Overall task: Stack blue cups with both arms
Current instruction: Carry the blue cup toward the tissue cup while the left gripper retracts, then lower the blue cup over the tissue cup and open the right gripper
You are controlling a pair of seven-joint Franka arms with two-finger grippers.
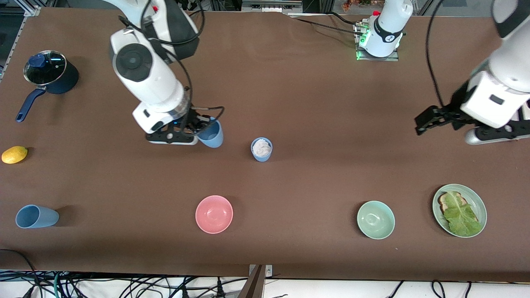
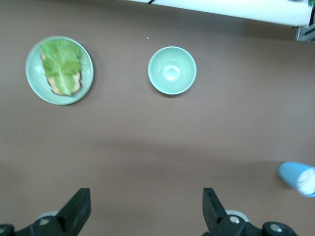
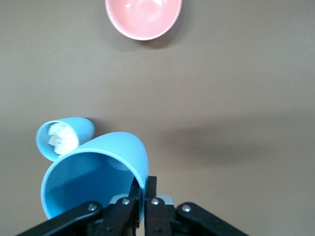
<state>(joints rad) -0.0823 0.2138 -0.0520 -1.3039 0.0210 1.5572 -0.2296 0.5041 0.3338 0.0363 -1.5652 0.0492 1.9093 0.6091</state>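
- The table [image 1: 314, 103] is a wide brown matte sheet that fills nearly the whole front view; loose cables hang along its edge nearest the front camera, and bits of metal framing show past the arms' bases, which is all that can be told of the room.
- The right arm [image 1: 145, 74] reaches out over the middle of the table, and the right gripper [image 1: 198, 129] is clamped on the rim of a tilted blue cup [image 1: 210, 134], lifted off the surface just beside a second cup [image 1: 261, 149].
- That second cup stands upright on the table with something white inside it, and in my judgement it is the likely base of the stack.
- The left arm [image 1: 497, 95] moves over its own end of the table, the left gripper [image 1: 428, 120] hanging empty with its jaws spread wide.
- A third blue cup [image 1: 36, 216] lies on its side near the right arm's end, close to the front camera.
- As I read it, nothing is stacked yet: one cup is in hand, two remain to be dealt with.
- Bystanders: a pink bowl [image 1: 214, 214], a mint-green bowl [image 1: 375, 219], a plate [image 1: 476, 203] of lettuce on bread, a dark blue lidded saucepan [image 1: 51, 74] and a lemon [image 1: 14, 155].
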